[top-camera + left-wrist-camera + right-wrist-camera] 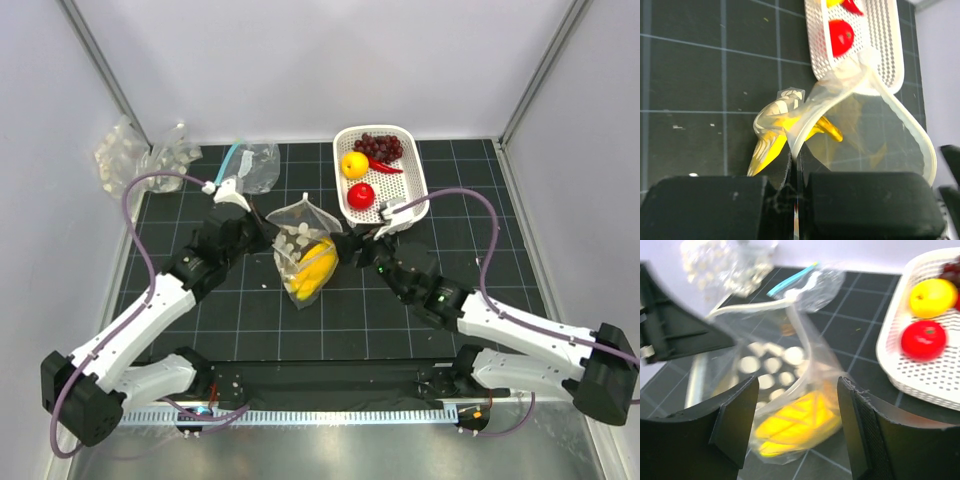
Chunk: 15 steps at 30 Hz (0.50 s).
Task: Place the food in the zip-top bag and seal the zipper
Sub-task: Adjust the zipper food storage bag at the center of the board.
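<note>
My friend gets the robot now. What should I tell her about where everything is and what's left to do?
Left pincer: shut on the rim of the zip-top bag, whose mouth is open.
Right pincer: open, close to the bag, holding nothing.
Done: the banana lies inside the bag.
Left to do: the round yellow fruit, round red fruit, chili and grapes sit in the white basket; move them in, then press the zipper shut.
</note>
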Available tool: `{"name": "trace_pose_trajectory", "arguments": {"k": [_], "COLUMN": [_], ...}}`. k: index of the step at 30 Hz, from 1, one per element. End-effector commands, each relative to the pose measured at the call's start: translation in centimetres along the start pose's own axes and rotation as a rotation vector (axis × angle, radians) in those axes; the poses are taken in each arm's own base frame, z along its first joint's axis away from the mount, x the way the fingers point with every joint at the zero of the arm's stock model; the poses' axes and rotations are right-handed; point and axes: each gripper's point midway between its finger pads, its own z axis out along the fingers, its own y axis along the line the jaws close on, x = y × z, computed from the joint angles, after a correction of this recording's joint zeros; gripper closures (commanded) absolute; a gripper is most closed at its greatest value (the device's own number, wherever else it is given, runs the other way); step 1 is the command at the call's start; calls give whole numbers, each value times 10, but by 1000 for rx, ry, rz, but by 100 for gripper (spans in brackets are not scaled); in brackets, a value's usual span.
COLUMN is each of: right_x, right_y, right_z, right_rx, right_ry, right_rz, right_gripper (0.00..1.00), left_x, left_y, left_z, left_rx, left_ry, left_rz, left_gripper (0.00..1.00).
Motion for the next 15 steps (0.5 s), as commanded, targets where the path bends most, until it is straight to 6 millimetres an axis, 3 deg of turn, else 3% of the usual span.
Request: {"name": "trace_pose_trajectory", "arguments": {"k": [1, 5, 8, 9, 11, 15], "right_x": [-36, -43, -40, -45, -34, -25], "right_y": [-33, -70, -84, -92, -98, -108], "right_z": [-12, -20, -22, -21, -15, -2], "right_rx": [133, 236, 271, 295, 305, 332], "right_ry": [-127, -152, -132, -134, -83, -20], "right_rz": [92, 140, 168, 174, 171, 178], "right_gripper": [30, 32, 34, 34, 33, 30], "left_x": [-33, -46, -53, -52, -50, -36], "left_y": [16, 33, 37, 35, 31, 25], "left_z": [-22, -39, -48, -47, -44, -22], "left_rx": [-88, -157, -165, -151, -127, -117], "left_ry": [-153, -247, -288, -288, -274, -187], "left_rz": [-13, -33, -34, -29, -12, 26], "left_gripper": [100, 100, 100, 100, 100, 100]}}
